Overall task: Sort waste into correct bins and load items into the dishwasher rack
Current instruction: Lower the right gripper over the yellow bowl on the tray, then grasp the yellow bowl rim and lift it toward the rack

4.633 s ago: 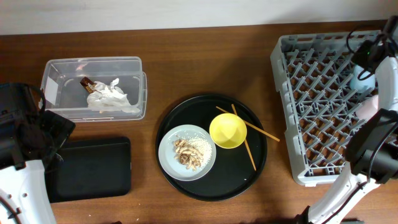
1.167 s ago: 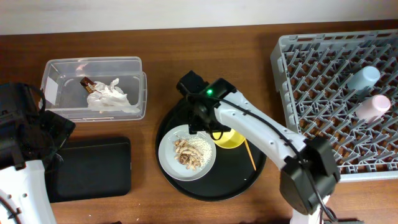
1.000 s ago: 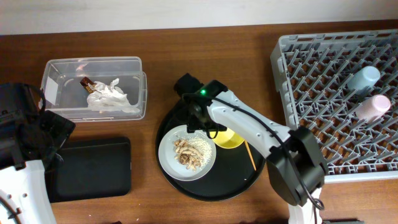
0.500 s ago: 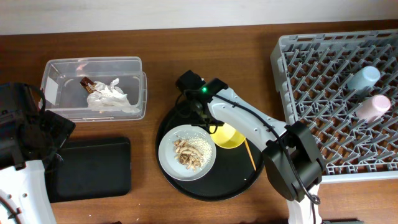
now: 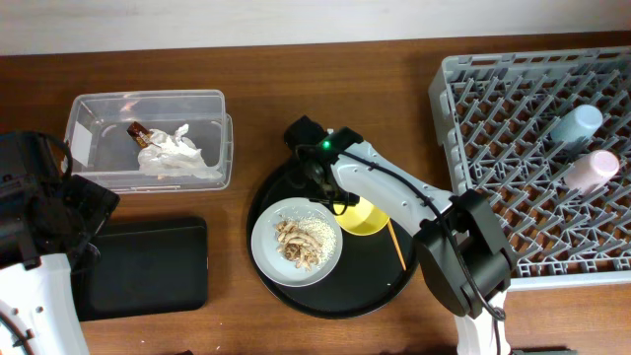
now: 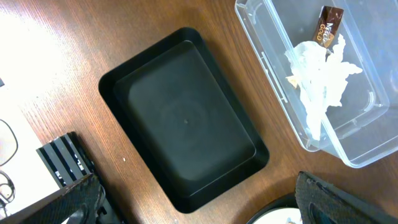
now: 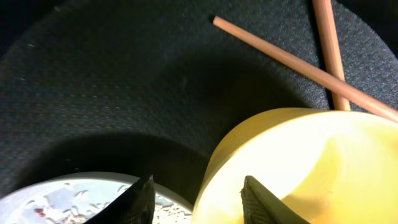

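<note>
The right gripper [image 7: 199,200] hangs low over the large round black tray [image 5: 296,177], at the left side of the yellow plastic bowl [image 5: 367,219]. Its two fingers are spread. In the right wrist view one fingertip sits outside the bowl wall, on the side of the pale grey-green round plate [image 5: 266,237], and the other sits inside, over the yellow inner surface. The bowl's rim runs between them. The view does not show whether either fingertip touches the rim, and the bowl is not pinched. The bowl stands upright on the round tray, just beside the plate.

The plate carries the pile of beige-brown food scraps [image 5: 294,242] and pale crumbs. The thin wooden chopsticks [image 7: 283,57] lie crossed on the tray, their far ends running under the bowl's edge.

The left gripper [image 6: 199,186] hovers over the shallow black rectangular tray [image 6: 186,140] with its fingers wide apart and nothing between them. Beside that tray, the clear plastic rectangular tub [image 6: 367,134] holds the crumpled white paper [image 6: 320,81] and the gold-brown wrapper [image 6: 328,25].

At the right of the table, the small blue cup [image 5: 577,123] and the small pink cup [image 5: 595,170] lie in the large square grey plastic rack [image 5: 493,138], well apart from both grippers.
</note>
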Robot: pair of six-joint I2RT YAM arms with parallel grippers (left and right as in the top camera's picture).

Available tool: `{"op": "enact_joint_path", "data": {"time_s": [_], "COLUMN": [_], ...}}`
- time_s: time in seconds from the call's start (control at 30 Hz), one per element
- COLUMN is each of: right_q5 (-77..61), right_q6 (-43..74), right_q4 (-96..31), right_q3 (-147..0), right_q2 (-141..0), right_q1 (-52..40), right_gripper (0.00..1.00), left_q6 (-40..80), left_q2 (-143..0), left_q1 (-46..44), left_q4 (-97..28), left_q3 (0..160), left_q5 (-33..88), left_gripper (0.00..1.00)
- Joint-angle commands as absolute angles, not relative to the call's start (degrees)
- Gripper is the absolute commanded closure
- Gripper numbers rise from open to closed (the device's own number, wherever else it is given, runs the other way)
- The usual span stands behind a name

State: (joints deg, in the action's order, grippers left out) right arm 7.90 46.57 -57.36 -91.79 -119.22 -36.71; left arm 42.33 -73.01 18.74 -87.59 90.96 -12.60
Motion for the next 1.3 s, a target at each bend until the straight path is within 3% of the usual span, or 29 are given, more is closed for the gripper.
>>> {"op": "enact_joint_path", "data": {"time_s": [0.0, 0.07, 0.23, 0.4, 0.57, 1.0, 1.13, 1.27], "right_q5": [8.3, 8.2, 7.3, 1.8, -4.1, -8.4, -8.7, -17.1], "right_q6": [47.5, 47.5, 47.5, 47.0, 43.7, 34.2, 29.8, 22.3], "right_q4": [-57.2, -57.2, -57.0, -57.2, -59.1, -78.5, -82.3, -83.4], "right_q3": [-90.0, -89.9, -89.9, -91.9, -96.6, -115.2, -120.3, -125.2], "right_q2": [-119.6, -119.7, -119.6, -119.6, -119.6, -115.1, -112.0, -108.3], "right_q1": [-36.3, -36.4, -36.3, -35.9, -34.4, -30.1, -24.5, -11.2], "right_gripper": [0.53, 0.55, 0.72, 0.96, 0.96, 0.96, 0.96, 0.96], "left_q6": [42.8, 42.9, 42.8, 42.8, 42.8, 42.9, 42.8, 42.9], "left_q2": [-72.4, -72.4, -72.4, -72.4, -72.4, -72.4, -72.4, -72.4], "left_q1": [19.0, 19.0, 19.0, 19.0, 19.0, 19.0, 19.0, 19.0], "left_q4": [-87.7, -87.7, -87.7, -87.7, -87.7, -87.7, -87.7, -87.7], "left_q3": [90.8, 90.8, 90.8, 90.8, 90.8, 90.8, 90.8, 90.8], "left_q5": [-12.8, -12.8, -12.8, -12.8, -12.8, -12.8, -12.8, -12.8], "left_gripper": [0.01, 0.01, 0.01, 0.01, 0.01, 0.01, 0.01, 0.01]}}
